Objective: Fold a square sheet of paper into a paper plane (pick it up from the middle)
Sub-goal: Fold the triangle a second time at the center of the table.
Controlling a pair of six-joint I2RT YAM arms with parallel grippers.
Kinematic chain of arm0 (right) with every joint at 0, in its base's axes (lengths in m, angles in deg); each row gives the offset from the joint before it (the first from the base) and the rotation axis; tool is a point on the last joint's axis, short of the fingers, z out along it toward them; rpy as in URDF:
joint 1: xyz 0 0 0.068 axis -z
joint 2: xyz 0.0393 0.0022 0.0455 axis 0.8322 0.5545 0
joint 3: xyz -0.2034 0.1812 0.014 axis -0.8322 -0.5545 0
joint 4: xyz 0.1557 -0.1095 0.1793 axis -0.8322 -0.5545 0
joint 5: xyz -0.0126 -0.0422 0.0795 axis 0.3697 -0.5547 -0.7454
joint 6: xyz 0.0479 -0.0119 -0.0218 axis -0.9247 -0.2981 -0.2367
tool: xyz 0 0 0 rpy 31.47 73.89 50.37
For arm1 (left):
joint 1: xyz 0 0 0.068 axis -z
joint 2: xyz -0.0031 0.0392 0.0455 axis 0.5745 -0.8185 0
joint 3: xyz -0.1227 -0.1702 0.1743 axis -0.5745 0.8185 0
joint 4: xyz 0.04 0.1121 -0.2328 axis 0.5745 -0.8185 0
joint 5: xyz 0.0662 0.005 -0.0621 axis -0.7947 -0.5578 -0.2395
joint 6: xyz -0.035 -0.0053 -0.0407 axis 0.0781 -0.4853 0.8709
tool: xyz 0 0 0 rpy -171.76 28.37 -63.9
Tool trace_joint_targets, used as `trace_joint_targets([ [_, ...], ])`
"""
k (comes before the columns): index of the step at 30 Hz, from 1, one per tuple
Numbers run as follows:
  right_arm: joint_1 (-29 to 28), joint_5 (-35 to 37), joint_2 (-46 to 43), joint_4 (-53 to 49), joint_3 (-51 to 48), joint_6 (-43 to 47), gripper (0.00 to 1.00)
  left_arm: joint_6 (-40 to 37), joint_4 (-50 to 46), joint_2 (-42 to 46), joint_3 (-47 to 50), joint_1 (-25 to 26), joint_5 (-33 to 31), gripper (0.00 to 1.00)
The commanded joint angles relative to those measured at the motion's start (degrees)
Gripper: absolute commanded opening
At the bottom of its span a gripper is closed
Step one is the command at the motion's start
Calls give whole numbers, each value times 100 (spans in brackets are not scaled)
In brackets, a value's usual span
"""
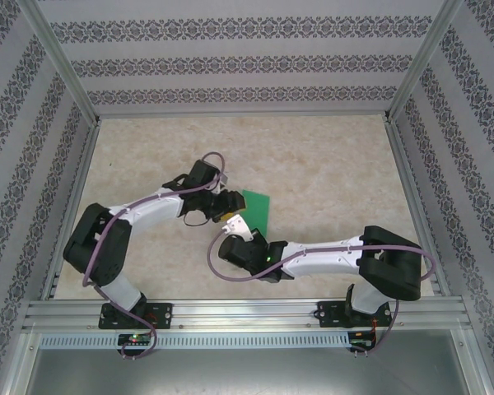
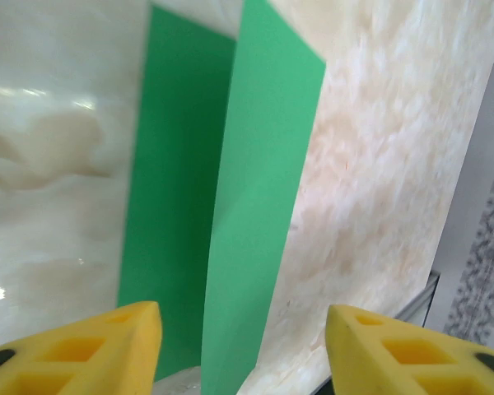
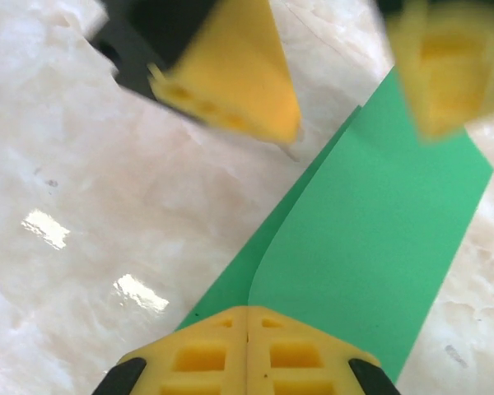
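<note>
The square sheet of paper (image 1: 258, 211), folded over lengthwise, was held up off the table (image 1: 337, 156) just right of centre in the top view. The right gripper (image 3: 247, 322) looked clamped shut on its near end, and the left gripper (image 2: 240, 333) hung roughly half open straddling the far part. My worry: that's a tiny pinch on thin paper, so any tug could slip it or skew the crease, and the left fingers could snag the raised flap.

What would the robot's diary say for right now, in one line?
step: folding | green paper: partly folded | left pincer: open, paper between its fingers | right pincer: shut on paper's edge
</note>
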Motion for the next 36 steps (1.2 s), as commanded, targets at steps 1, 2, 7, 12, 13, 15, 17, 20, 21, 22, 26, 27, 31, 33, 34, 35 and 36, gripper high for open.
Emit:
trace_joint_targets([
  [1, 204, -535, -87, 83, 201, -440, 0, -99, -391, 461, 116, -277, -399, 57],
  [2, 261, -642, -119, 95, 208, -486, 0, -112, -435, 565, 161, -341, -437, 58],
  [7, 469, -1078, -256, -4, 344, -627, 0, -196, -599, 860, 276, -474, -537, 58],
  [12, 736, -1469, -596, -137, 333, -860, 0, -213, -593, 871, 309, -481, -459, 57],
  [13, 796, -1553, -696, -133, 300, -918, 0, -208, -578, 864, 314, -482, -431, 57],
  [15, 957, -1770, -923, -89, 160, -1037, 0, -210, -541, 863, 314, -475, -386, 56],
  [17, 1086, -1791, -1155, -168, 78, -1114, 0, -222, -540, 852, 300, -481, -372, 55],
  [20, 1259, -1841, -1473, -239, -19, -1165, 0, -195, -532, 878, 309, -480, -388, 54],
  [21, 1302, -1867, -1537, -243, 1, -1166, 0, -196, -539, 897, 303, -475, -407, 54],
  [22, 1314, -1888, -1561, -265, 29, -1167, 0, -195, -564, 910, 296, -479, -449, 54],
  [26, 1317, -1889, -1598, -491, 341, -1350, 0, -285, -723, 974, 205, -476, -598, 53],
  [27, 1318, -1809, -1614, -544, 427, -1458, 0, -305, -769, 986, 182, -474, -620, 52],
  [31, 1314, -1662, -1565, -435, 702, -1713, 0, -348, -888, 1078, 177, -481, -750, 50],
  [33, 1287, -1594, -1546, -383, 831, -1712, 0, -380, -951, 1131, 182, -478, -821, 49],
  [34, 1258, -1507, -1546, -380, 901, -1667, 0, -380, -966, 1159, 201, -473, -840, 49],
  [35, 1249, -1453, -1540, -375, 971, -1610, 0, -380, -966, 1185, 216, -475, -853, 49],
  [36, 1259, -1454, -1518, -397, 1018, -1597, 0, -372, -970, 1213, 238, -477, -856, 49],
])
